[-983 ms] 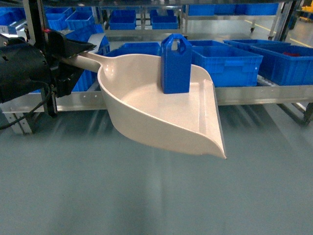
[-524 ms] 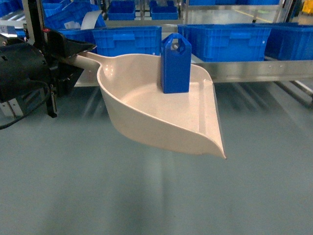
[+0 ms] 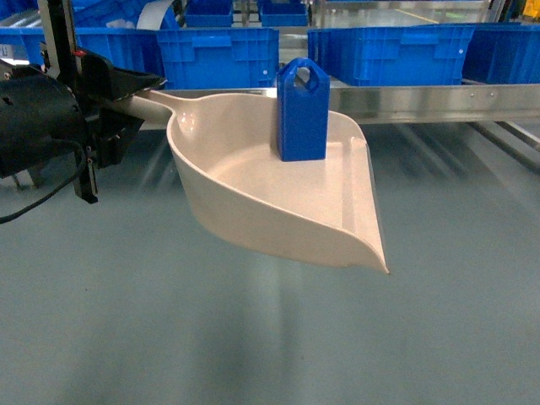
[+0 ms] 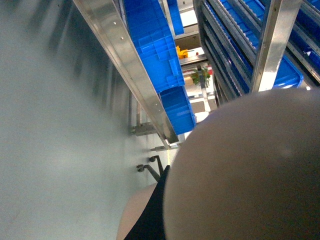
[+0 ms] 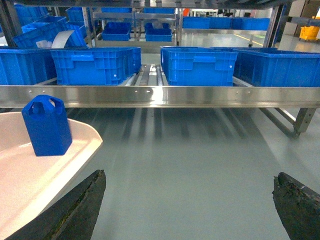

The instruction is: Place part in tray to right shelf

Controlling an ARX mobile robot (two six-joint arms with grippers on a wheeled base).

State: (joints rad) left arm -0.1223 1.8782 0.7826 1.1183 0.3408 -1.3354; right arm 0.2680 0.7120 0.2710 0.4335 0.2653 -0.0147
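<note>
Gripper work first: the left gripper (image 3: 126, 97) is clamped on the long handle of the tray (image 3: 253, 194), carrying it level above the grey floor (image 3: 253, 354). From that grip the handle runs rightward in the head view and widens into the cream pan, whose open lip points toward the lower right. The part (image 3: 303, 110) stands upright on the pan's far side, near the flat lip and well away from the holding gripper, its handle hole at the top.

The right gripper (image 5: 190, 197) is spread wide and carries nothing; only its two dark fingertips show at the bottom corners of its wrist view, with the tray's edge and the part (image 5: 46, 126) to its left.

Beyond the tray lies the right shelf (image 3: 439, 99), its flat steel front rail running across the view behind the part, with blue crates (image 3: 388, 52) sitting on the tracks behind the rail. The left wrist view is filled only at the lower right by the tray's pale underside.

The coming move turns on this: the part sits between the free right gripper and the rail, so I judge the right arm the nearer one to lift it and carry it forward over the rail.
</note>
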